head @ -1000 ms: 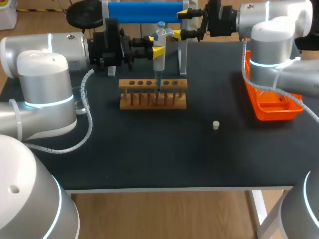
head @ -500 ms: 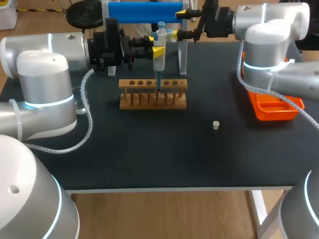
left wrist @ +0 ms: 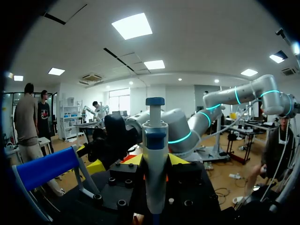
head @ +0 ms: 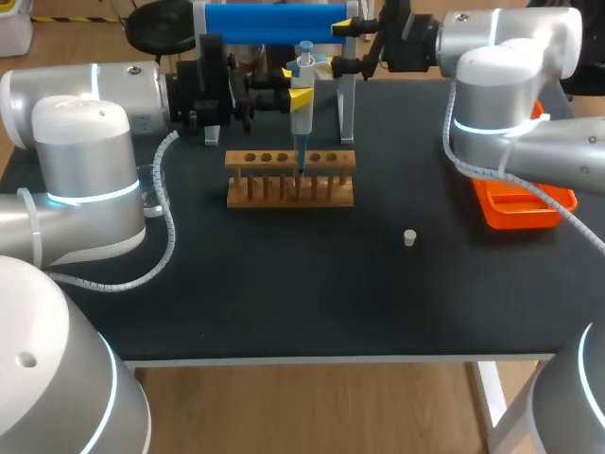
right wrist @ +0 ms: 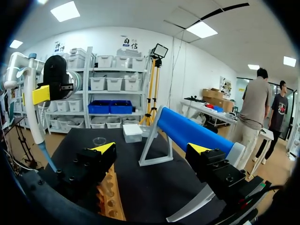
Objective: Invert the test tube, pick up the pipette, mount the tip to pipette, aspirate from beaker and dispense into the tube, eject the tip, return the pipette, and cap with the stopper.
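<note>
Right arm (head: 492, 95) leftward; tray (head: 529, 206) edge freer

Head view looks down over the near edge of the table (head: 284, 303); both wrist views, low and close, share the pipette (head: 302, 95) (left wrist: 154, 159) (right wrist: 31, 93)

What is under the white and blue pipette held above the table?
A wooden rack with a row of holes; the pipette's thin tip reaches one hole. What sits inside that hole is hidden.

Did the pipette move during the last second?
No. The pipette, gripped in the left pincer, has its tip at the same hole of the wooden rack as before.
</note>
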You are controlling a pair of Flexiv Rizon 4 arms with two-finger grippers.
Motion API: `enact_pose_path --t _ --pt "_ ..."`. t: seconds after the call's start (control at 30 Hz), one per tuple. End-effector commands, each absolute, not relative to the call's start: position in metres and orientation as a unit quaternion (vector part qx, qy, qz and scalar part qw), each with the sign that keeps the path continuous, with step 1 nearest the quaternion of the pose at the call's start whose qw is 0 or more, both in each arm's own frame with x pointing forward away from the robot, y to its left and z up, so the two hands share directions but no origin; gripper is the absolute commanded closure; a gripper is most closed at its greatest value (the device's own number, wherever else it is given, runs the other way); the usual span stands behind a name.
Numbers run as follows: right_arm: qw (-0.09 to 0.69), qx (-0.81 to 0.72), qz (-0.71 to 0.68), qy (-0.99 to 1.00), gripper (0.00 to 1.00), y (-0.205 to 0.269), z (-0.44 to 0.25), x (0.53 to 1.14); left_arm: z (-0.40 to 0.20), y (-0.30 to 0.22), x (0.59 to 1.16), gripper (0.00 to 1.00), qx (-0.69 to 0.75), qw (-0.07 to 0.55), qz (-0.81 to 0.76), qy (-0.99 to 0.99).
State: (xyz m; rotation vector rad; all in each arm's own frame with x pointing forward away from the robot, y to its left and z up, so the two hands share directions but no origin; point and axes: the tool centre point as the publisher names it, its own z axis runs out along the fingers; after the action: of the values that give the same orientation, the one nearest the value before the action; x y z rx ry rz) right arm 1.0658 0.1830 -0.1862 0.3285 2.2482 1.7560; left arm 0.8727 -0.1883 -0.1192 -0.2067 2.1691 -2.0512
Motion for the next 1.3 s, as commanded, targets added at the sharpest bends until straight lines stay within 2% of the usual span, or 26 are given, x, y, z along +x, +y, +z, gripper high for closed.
enact_pose_path --t 0.03,1.3 --pt "0.136 0.115 0.605 0.776 0.0 0.1856 -0.1875 1.068 -0.1189 -0.1891 0.8731 1.0 -0.069 0.075 -0.684 0.723" --pt "0.14 0.122 0.605 0.774 0.0 0.1856 -0.1878 1.0731 -0.1189 -0.1891 0.8731 1.0 -0.069 0.075 -0.684 0.723"
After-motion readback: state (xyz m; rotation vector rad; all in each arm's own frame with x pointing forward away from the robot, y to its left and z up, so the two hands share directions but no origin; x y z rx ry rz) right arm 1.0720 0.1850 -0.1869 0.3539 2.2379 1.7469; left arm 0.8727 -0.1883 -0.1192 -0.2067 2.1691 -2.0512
